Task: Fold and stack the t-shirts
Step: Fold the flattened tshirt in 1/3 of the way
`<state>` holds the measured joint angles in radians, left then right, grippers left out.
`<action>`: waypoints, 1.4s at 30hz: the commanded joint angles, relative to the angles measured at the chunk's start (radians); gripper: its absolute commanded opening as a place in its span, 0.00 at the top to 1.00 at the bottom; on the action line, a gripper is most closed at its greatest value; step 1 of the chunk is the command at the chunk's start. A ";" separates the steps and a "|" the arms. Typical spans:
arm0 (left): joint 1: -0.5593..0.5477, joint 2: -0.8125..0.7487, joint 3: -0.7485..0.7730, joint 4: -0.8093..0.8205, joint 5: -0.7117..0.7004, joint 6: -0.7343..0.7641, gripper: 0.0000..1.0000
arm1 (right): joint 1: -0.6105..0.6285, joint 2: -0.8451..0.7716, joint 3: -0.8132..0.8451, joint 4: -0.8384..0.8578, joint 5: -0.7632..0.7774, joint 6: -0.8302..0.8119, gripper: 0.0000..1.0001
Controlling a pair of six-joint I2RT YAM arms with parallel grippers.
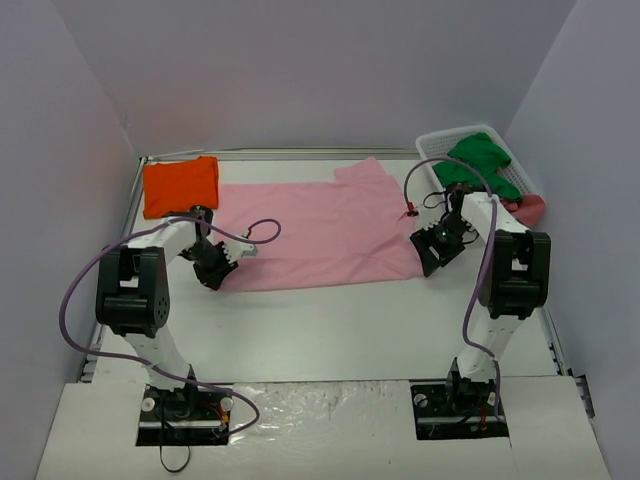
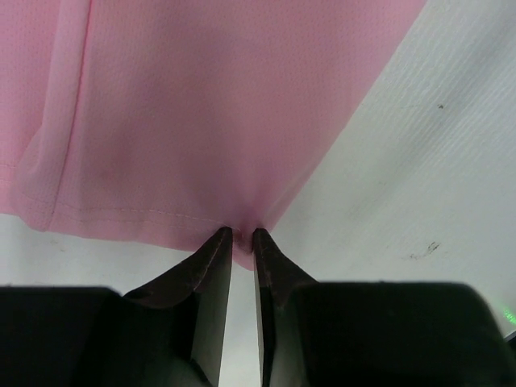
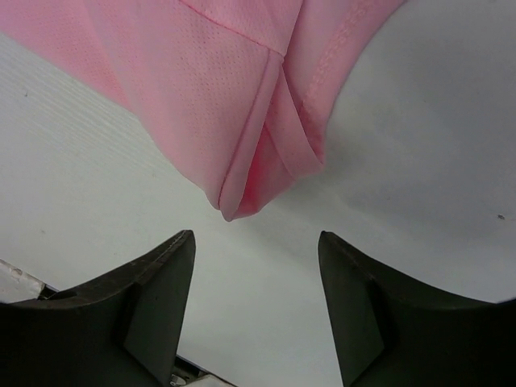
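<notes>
A light pink t-shirt (image 1: 310, 230) lies spread flat across the middle of the table. A folded bright orange t-shirt (image 1: 180, 186) rests at the back left. My left gripper (image 1: 214, 275) is at the pink shirt's near left corner, its jaws pinched on the hem corner (image 2: 242, 246). At the near right corner, my right gripper (image 1: 437, 262) stands open just short of the folded corner of the pink shirt (image 3: 242, 193), with bare table between its fingers (image 3: 165, 278).
A white slatted basket (image 1: 440, 148) at the back right holds green cloth (image 1: 480, 165). A reddish-pink cloth (image 1: 528, 208) lies beside it. Walls close in on both sides. Purple cables loop from both arms.
</notes>
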<state>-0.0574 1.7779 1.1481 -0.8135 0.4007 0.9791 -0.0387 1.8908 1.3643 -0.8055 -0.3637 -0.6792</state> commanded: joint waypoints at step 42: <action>0.001 -0.029 -0.189 -0.091 0.027 0.102 0.98 | 0.017 0.022 -0.103 -0.040 -0.003 -0.045 0.99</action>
<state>-0.0574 1.7035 1.0424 -0.7570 0.4076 1.0374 -0.0135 1.9602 1.2812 -0.7956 -0.3962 -0.7082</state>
